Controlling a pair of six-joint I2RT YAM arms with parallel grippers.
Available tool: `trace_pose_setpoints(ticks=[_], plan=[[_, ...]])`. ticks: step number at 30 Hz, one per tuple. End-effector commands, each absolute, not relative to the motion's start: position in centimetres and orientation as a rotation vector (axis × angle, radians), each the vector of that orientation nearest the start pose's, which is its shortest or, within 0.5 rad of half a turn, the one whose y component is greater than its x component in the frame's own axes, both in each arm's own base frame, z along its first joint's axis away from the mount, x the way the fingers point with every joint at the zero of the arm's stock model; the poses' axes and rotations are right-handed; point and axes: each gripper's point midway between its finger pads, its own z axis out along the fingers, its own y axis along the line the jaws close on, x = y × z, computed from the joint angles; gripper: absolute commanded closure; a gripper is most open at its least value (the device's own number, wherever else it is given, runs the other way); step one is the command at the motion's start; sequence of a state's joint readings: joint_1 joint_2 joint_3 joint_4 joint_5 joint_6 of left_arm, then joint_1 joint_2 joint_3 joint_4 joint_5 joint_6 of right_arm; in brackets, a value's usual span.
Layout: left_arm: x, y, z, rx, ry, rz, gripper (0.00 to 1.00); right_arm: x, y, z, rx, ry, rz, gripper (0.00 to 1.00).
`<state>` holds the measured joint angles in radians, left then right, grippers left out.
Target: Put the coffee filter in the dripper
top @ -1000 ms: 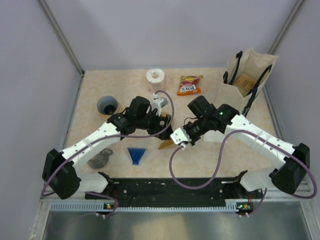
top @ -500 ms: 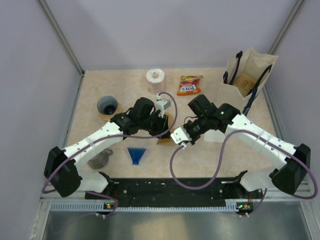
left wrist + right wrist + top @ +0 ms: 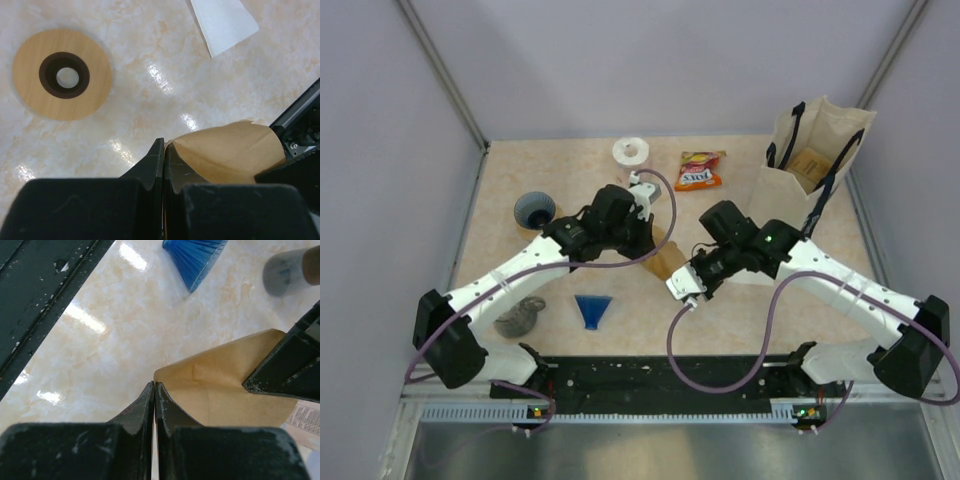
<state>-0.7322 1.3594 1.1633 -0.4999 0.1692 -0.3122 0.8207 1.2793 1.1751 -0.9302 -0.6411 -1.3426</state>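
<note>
**Grip.** My left claw (image 3: 163, 150) is pressed together on one edge of the brown coffee filter (image 3: 227, 150). My right claw (image 3: 154, 390) is pinched together on another edge of it, opposite the left claw.

**Location.** The filter hangs over mid-table between the two claws. It clears the table (image 3: 750, 310).

**Reason for the hold, as I judge it.** The paper looks folded flat. Holding it at two edges lets me spread it into a cone before it goes in. It is thin, so any pull apart should be gentle or it may tear.

**Target.** The dripper (image 3: 532, 211) stands well apart at the far left, mouth up, with nothing in it that I can see.

**Clearances.**
- A blue fan-shaped piece (image 3: 592, 308) and a grey bundle (image 3: 520, 318) lie nearer the front, off the direct line.
- The paper roll (image 3: 633, 150) and snack packet (image 3: 698, 172) are at the back.
- The bag (image 3: 810, 150) is far right.
- The route left looks open, though my own left arm lies across it
</note>
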Motion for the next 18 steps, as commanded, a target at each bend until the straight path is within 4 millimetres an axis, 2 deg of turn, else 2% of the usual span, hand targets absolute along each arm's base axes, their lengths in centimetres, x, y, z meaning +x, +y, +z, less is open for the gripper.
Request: trace_pose_setpoints(ticks=[1, 5, 10, 18], plan=[[29.1, -26.2, 20.2, 0.483, 2.249, -0.494, 1.00, 13.4, 26.9, 19.9, -2.191, 0.893, 0.662, 1.00], [28.7, -27.2, 20.3, 0.518, 2.239, -0.559, 1.00, 13.1, 26.6, 19.7, -2.187, 0.908, 0.661, 1.00], [29.1, -26.6, 19.7, 0.484, 2.269, -0.532, 1.00, 13.3, 26.4, 19.3, -2.190, 0.939, 0.654, 1.00], [30.4, -25.4, 20.4, 0.383, 2.270, -0.483, 1.00, 12.9, 26.5, 19.4, -2.190, 0.916, 0.672, 1.00]])
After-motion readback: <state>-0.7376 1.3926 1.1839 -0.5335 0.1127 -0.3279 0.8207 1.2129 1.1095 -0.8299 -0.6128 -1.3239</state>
